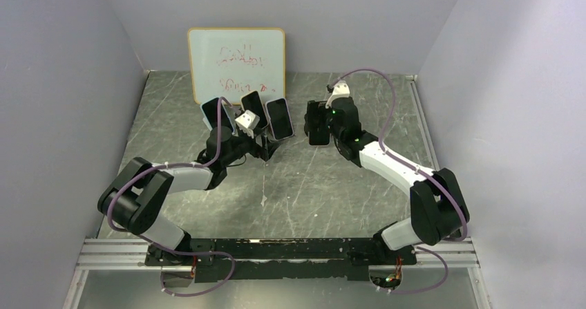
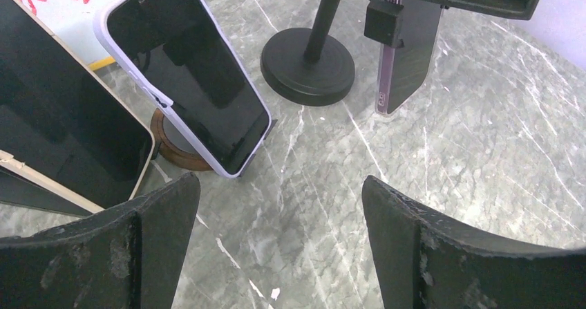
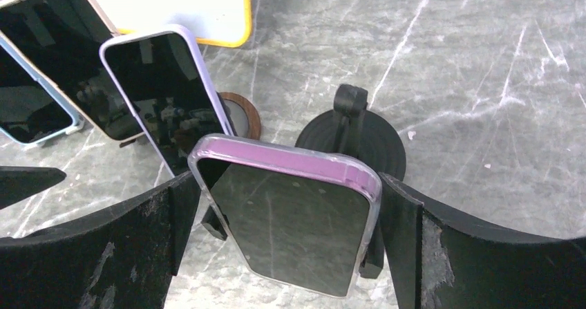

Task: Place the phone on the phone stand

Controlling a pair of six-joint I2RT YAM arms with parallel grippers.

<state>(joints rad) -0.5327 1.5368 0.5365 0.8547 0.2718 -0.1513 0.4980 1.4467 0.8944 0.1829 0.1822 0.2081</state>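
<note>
Seen from above, a grey marbled table [image 1: 311,184] sits between pale walls. A whiteboard [image 1: 236,60] with red scribbles leans at the far edge, toward your 11 o'clock.

Your right gripper [image 1: 319,124] reaches to about 1 o'clock of the table's middle. In its wrist view, the phone [image 3: 290,226], dark-screened in a clear pink-edged case, stands upright between the two fingers [image 3: 124,254]. Each finger lies right against a side edge of the case. You cannot tell whether they press on it or only flank it. Directly behind the phone, at its 12 o'clock, rises the black phone stand [image 3: 351,105] with its round base. The phone appears to lean on the stand's cradle.

Your left gripper [image 2: 280,191] hovers low over bare table near 11 o'clock, jaws spread wide with nothing between them. At 10 o'clock in its view, a lilac-cased phone [image 2: 186,74] leans on a round wooden base [image 2: 181,153].
</note>
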